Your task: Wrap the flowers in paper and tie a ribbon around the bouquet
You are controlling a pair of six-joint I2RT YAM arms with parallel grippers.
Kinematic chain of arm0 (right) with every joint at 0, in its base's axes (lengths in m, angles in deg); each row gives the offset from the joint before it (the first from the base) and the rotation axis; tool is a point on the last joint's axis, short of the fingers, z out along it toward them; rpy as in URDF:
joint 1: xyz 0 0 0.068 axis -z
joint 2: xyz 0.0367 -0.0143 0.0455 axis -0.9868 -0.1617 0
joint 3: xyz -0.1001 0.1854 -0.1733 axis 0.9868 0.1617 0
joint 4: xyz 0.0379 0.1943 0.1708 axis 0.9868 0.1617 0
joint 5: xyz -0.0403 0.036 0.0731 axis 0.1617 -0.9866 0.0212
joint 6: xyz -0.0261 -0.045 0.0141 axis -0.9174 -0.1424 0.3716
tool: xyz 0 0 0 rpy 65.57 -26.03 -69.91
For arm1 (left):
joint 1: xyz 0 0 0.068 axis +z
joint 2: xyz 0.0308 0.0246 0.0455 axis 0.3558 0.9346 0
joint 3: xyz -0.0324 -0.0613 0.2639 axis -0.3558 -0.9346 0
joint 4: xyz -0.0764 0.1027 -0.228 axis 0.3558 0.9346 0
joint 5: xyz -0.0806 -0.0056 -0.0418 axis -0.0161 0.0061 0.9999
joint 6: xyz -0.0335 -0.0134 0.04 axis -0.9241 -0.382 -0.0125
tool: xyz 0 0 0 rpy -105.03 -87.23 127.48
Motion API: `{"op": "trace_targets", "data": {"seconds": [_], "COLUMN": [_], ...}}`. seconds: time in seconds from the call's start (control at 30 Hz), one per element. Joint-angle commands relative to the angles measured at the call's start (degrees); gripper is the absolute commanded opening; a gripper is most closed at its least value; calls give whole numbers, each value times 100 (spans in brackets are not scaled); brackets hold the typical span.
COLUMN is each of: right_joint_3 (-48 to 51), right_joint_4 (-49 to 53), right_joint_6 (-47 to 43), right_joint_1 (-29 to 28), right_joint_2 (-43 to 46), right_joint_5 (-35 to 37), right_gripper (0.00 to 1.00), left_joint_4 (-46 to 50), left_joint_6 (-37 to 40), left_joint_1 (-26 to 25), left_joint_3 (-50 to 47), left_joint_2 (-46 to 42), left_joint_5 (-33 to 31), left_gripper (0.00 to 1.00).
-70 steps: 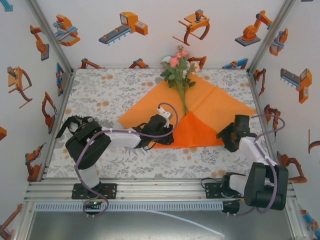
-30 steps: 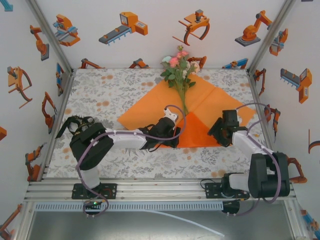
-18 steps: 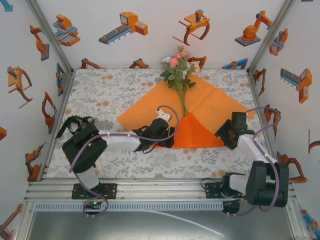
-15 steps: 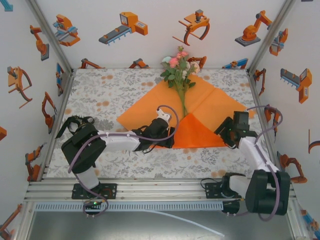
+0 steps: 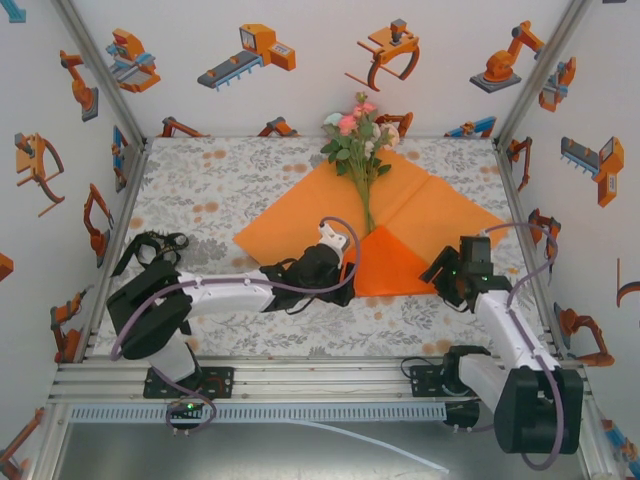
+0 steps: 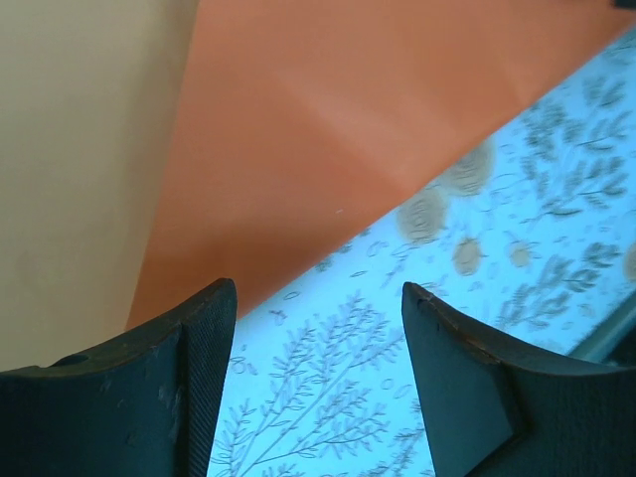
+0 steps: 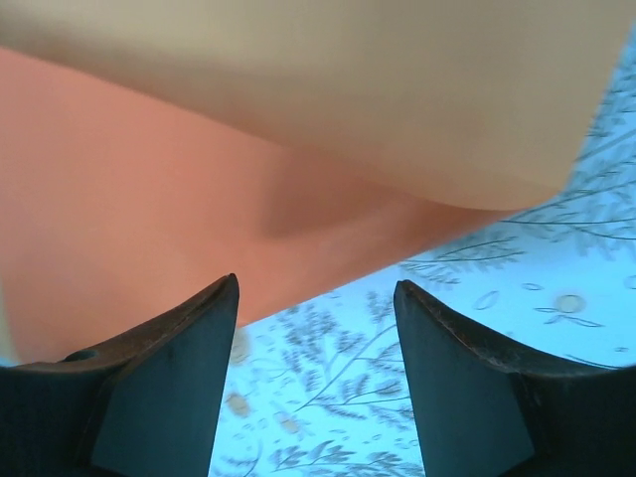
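Left wrist shows the left hand [image 6: 318,298] spread, orange paper [image 6: 348,119] just ahead of it; right hand [image 7: 316,290] likewise spread.

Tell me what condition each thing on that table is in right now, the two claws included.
flowers: lying on the paper, not wrapped.
paper: spread on the table, near corner folded in.
ribbon: lying loose at the table's left side, untied.
left gripper: open, empty, at the paper's near edge.
right gripper: open, empty, at the paper's near edge.
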Motion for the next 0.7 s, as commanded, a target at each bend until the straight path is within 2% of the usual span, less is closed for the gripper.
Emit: {"op": "trace_targets", "data": {"seconds": [0.0,0.13,0.27,0.4,0.5,0.6,0.67], "right_joint_3": [-28,-34,-274,-687,-858,-921,-947], "right_joint_4": [-115,-279,-102,410,575,606,478], "right_joint_6": [-358,-464,-446,-440,-371,-127,160], "right_joint_1": [126,229,236,236,139,-437,-1182], "right_joint_2": [-322,-629,-753,-326,329,871,925], "right_joint_5": [613,774,614,289,-64,32,107], "right_gripper": [60,61,60,61,61,61,60], "left_joint_4": [137,163,202,229,384,1061,1624], "left_joint_6": [-193,-208,-295,-386,-512,-752,-957], "left_joint_1": [78,136,193,297,458,892,1344], "left_joint_3": [-166,-199,-228,-245,-259,-134,-92], "left_joint_2": [132,59,-133,-503,-952,-1410,-1681], "left_joint_5": [-285,-329,-396,-354,-454,-716,-951], "left_gripper": [64,64,64,65,65,65,65]}}
